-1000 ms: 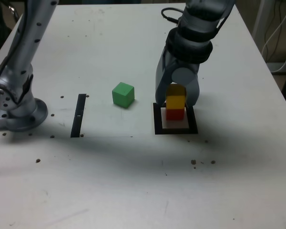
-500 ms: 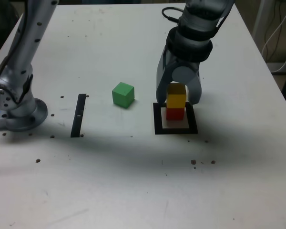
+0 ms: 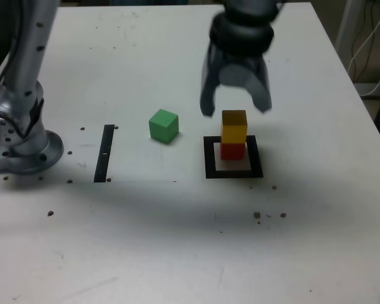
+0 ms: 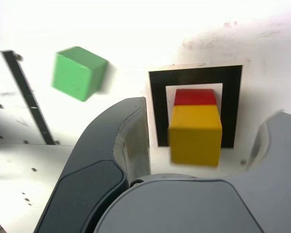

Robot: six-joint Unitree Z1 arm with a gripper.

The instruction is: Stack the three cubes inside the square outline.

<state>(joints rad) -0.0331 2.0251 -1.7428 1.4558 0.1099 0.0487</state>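
- The gripper (image 3: 235, 107) hangs above the table (image 3: 316, 209) with its two jaws spread wide, one on each side of the space over the stack.
- Nothing sits between the jaws; they touch no block and hold nothing.
- In the wrist view the gripper (image 4: 203, 141) shows a dark jaw on either side of the yellow block (image 4: 194, 135), with a clear gap between each jaw and the block.
- The yellow block (image 3: 234, 126) sits on top of the red block (image 3: 232, 151), the two lined up as a short tower.
- The red block (image 4: 194, 96) stands on the white centre of the square outline (image 4: 155, 107), inside the black frame.
- In the exterior view the square outline (image 3: 209, 158) lies right of the middle of the table, directly below the gripper.
- The green block (image 3: 163, 125) rests alone on the table, to the exterior view's left of the stack and apart from it, outside the frame.
- In the wrist view the green block (image 4: 78, 73) looks slightly blurred.
- A straight black strip (image 3: 104, 152) lies further to the exterior view's left, beyond the green block.
- The arm's base (image 3: 19, 142) stands at the exterior view's left edge of the table.
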